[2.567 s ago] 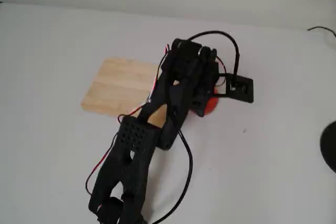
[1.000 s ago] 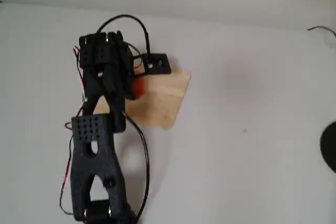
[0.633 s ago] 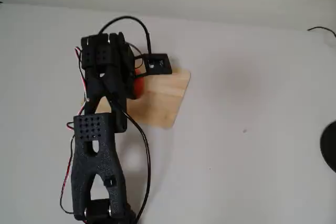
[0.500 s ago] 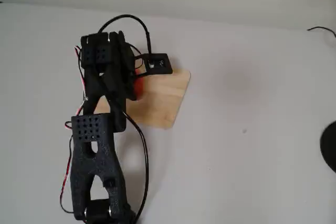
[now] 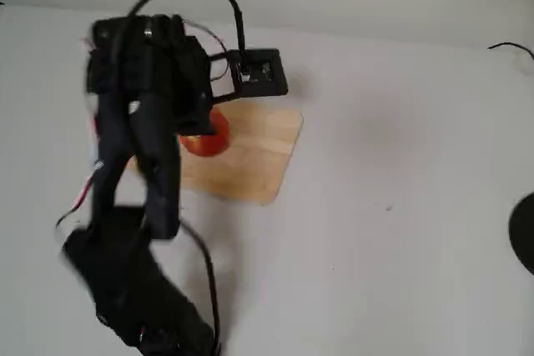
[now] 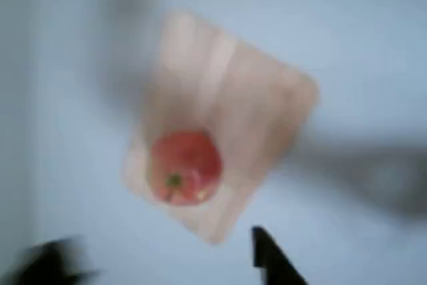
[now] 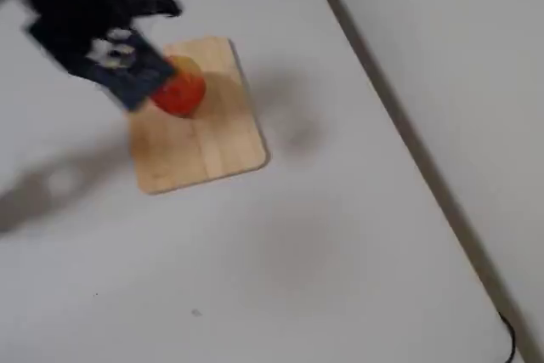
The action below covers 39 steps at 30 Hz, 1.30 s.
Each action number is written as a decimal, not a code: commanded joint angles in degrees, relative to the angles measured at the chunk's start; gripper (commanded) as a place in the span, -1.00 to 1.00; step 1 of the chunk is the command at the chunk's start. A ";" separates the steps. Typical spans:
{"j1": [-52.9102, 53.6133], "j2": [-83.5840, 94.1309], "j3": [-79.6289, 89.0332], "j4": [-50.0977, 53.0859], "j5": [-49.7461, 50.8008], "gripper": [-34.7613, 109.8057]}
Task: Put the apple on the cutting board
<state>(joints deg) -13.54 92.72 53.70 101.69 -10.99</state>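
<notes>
one apple (image 6: 185,167) sits on the cutting board (image 6: 250,121), and nothing else rests on that board. in the wrist view the apple lies toward the board's lower left part, close to that edge, with its stem end facing the camera and a yellowish patch beside it; the board lies tilted against the pale table (image 6: 373,45). in a fixed view the apple (image 5: 206,138) shows as a red round partly hidden behind the black arm (image 5: 146,122), resting on the left part of the board (image 5: 259,152), whose plank stripes are faint. in another fixed view the apple (image 7: 178,93) sits near the far end of the board (image 7: 208,146), just beside the blurred black gripper (image 7: 119,36), which appears to be above and apart from the fruit rather than touching it (the motion blur is heavy, so this is a fair guess only). in the wrist view two dark finger tips show at the bottom edge, one sharp fingertip (image 6: 270,258) to the right and one smeared at the lower left, standing wide apart with bare table between them, so the gripper (image 6: 160,268) is spread and holds nothing. a small black block (image 5: 259,72) on a cable hangs beside the arm above the board's far edge.
</notes>
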 commanded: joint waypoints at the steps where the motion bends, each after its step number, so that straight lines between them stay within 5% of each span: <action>1: 4.75 20.74 10.28 1.76 1.05 -0.52; 12: 17.40 69.26 82.53 -33.66 0.79 -0.52; 20: 16.17 89.65 113.73 -39.20 -1.58 -0.52; 39: 18.11 95.71 118.21 -34.89 2.99 -0.52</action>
<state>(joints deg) 3.96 187.91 171.91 66.45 -8.44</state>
